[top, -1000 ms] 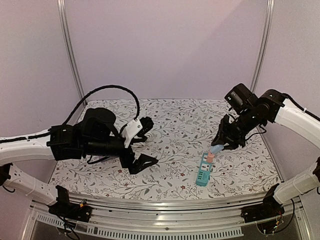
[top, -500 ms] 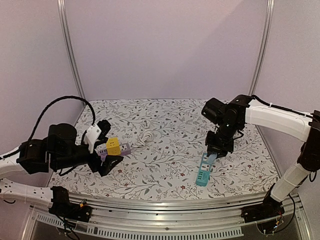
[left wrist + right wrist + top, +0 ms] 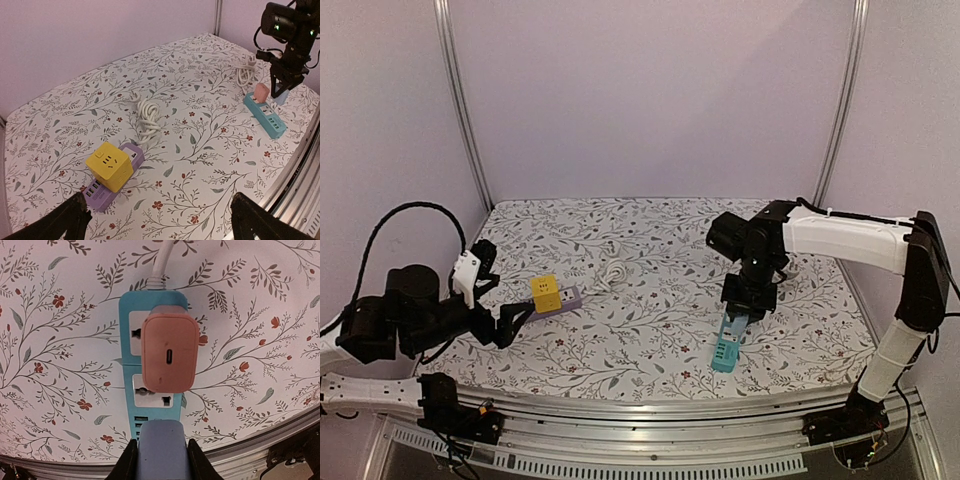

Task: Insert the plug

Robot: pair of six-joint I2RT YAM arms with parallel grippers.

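— What's the biggest thing there?

— The tabletop (image 3: 660,215): a flat white sheet printed with grey leafy sprigs and small red flowers.

— And the arms?

— White shells with black joints. The left hand (image 3: 159,210) hangs high by the tabletop's left edge, its two black fingers spread wide with nothing between them. The right hand (image 3: 737,315) points down over the near right part of the tabletop, clamped on the plug.

— What lies under it?

— A teal power strip (image 3: 725,352). It is a long plastic bar with white socket faces, and a white cord (image 3: 162,260) leaves its far end.

— Is there another strip?

— Yes, a lilac power strip (image 3: 100,192) of smooth plastic, near the left edge. Beyond it, toward the middle of the tabletop, lies a loosely coiled white cable (image 3: 147,112).

— Is anything on the lilac one?

— A glossy yellow cube adapter (image 3: 110,165) with rounded edges and socket slots in its top face.

— And smaller things?

— A salmon-pink charger (image 3: 170,355) sits on the teal strip's sockets. It is a matte rounded rectangle with one small oval port in its face.

— So where is the plug?

— The plug (image 3: 161,447) is a smooth grey-blue block with soft corners, pinched between the right fingers. It is right over the near end of the teal strip, just nearer than the pink charger. I cannot tell whether it touches the strip.
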